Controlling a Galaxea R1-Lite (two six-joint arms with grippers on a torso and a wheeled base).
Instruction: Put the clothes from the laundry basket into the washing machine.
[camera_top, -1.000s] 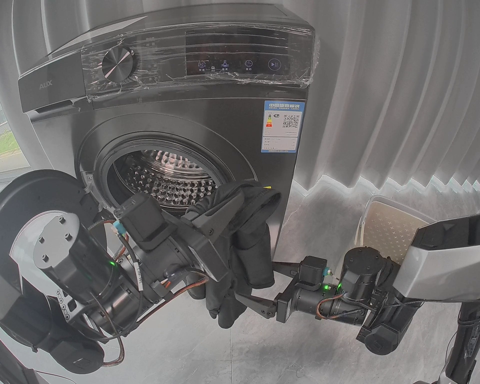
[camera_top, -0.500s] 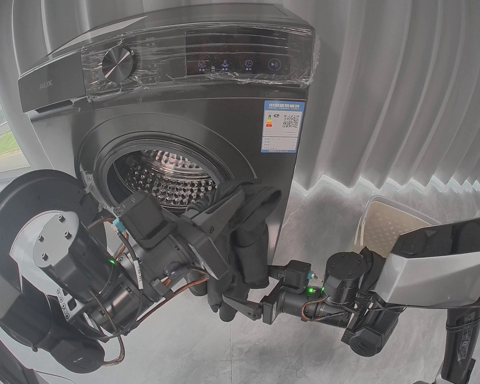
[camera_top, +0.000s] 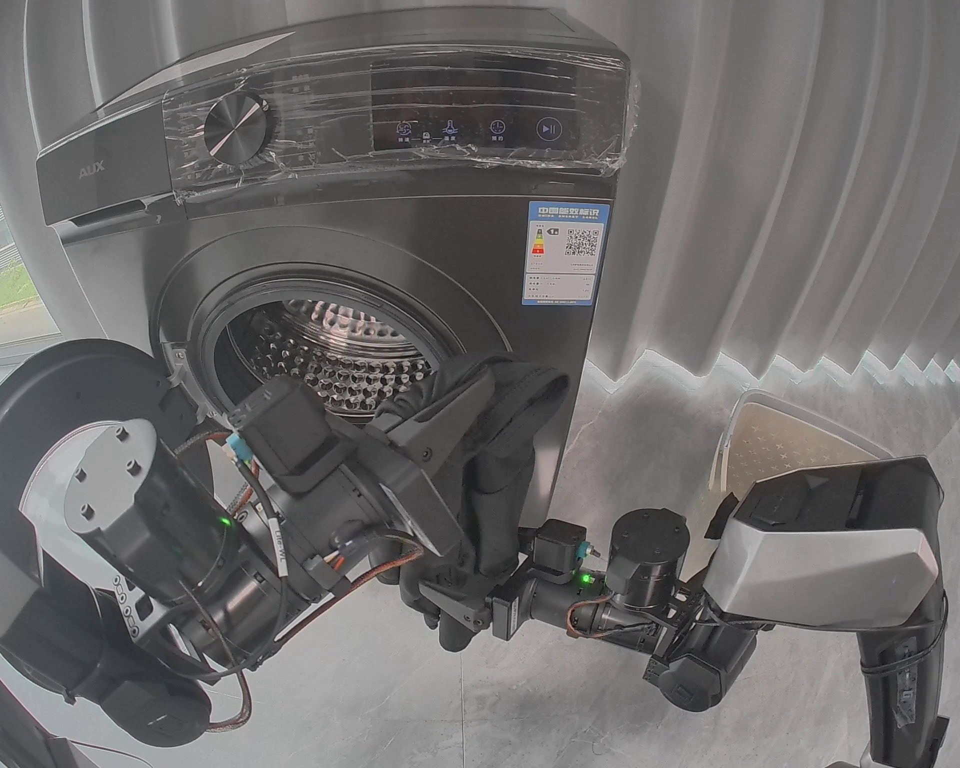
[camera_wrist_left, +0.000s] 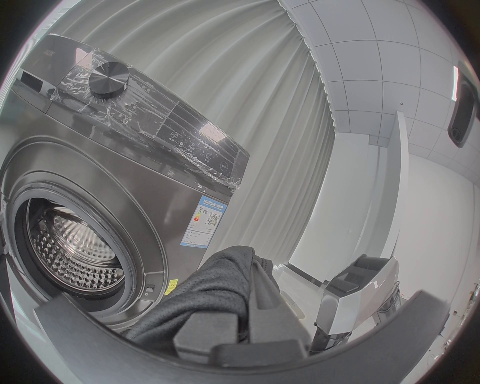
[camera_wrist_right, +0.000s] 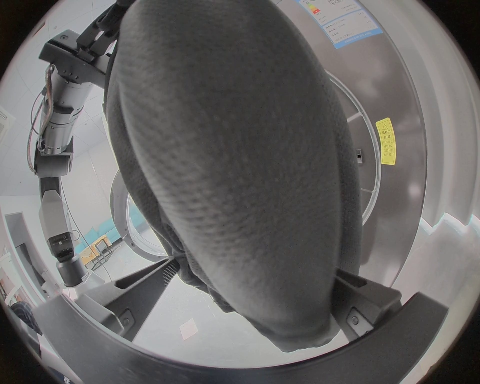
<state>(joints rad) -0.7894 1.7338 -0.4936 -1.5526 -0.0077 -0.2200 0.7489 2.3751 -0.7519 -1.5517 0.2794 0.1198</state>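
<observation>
You're getting bright, soft daylight through the curtain (camera_top: 780, 180), with barely any hard shadows. Glare streaks the plastic wrap (camera_top: 420, 150) on the washing machine (camera_top: 400, 230), the drum (camera_top: 340, 365) glints, and both wrist views bow heavily with black corners.

Dark garment (camera_top: 510, 480) hanging before open washing machine (camera_top: 400, 230), white laundry basket (camera_top: 790, 440) nearby

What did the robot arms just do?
The right gripper slid toward the robot's left, bringing its open jaws around the black garment's hanging end. The left gripper kept holding it by the washing machine; the laundry basket stayed put.
</observation>
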